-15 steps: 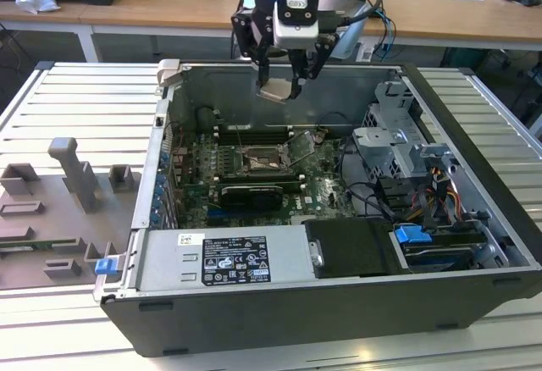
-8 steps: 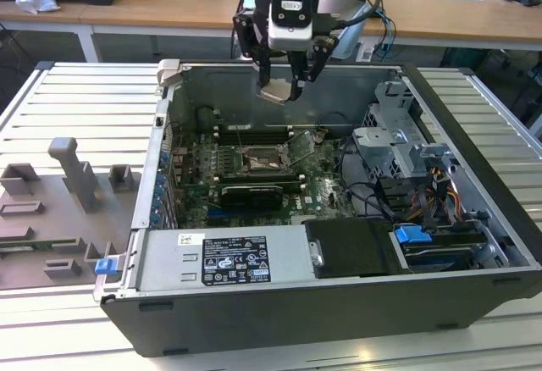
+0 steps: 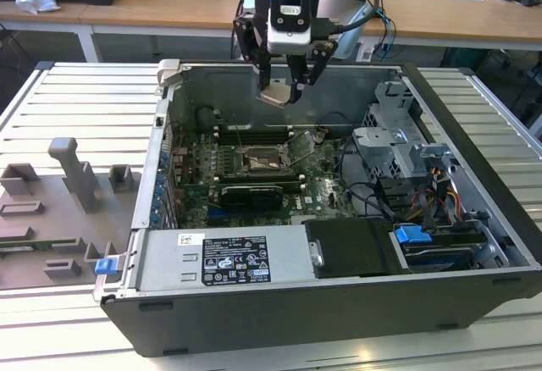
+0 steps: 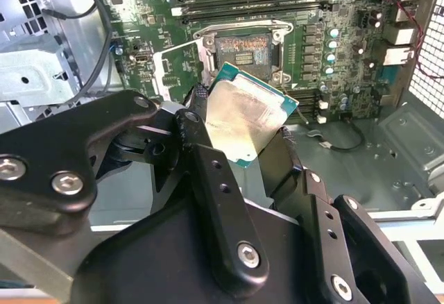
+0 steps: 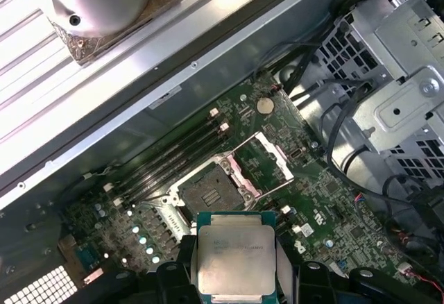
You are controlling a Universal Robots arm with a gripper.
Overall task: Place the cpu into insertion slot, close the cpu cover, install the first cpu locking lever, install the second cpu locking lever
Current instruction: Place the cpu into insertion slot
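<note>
My gripper (image 3: 278,91) hangs above the open computer case, shut on the cpu (image 3: 275,94), a flat square chip with a pale metal top. In both wrist views the cpu (image 4: 246,116) (image 5: 234,257) sits between the black fingers (image 4: 195,127), tilted in the second wrist view. The insertion slot (image 3: 261,164) (image 4: 244,53) (image 5: 206,194) lies bare on the green board below, apart from the chip. The cpu cover (image 5: 267,157) (image 3: 302,146) stands swung open beside the slot, a thin metal frame (image 4: 168,68).
Long memory slots (image 3: 254,134) run behind the socket and a long black card (image 3: 250,195) lies in front of it. A metal drive cage with cables (image 3: 398,146) fills the exterior view's right. The power supply (image 3: 224,257) spans the front. A grey fixture tray (image 3: 59,210) lies outside the case.
</note>
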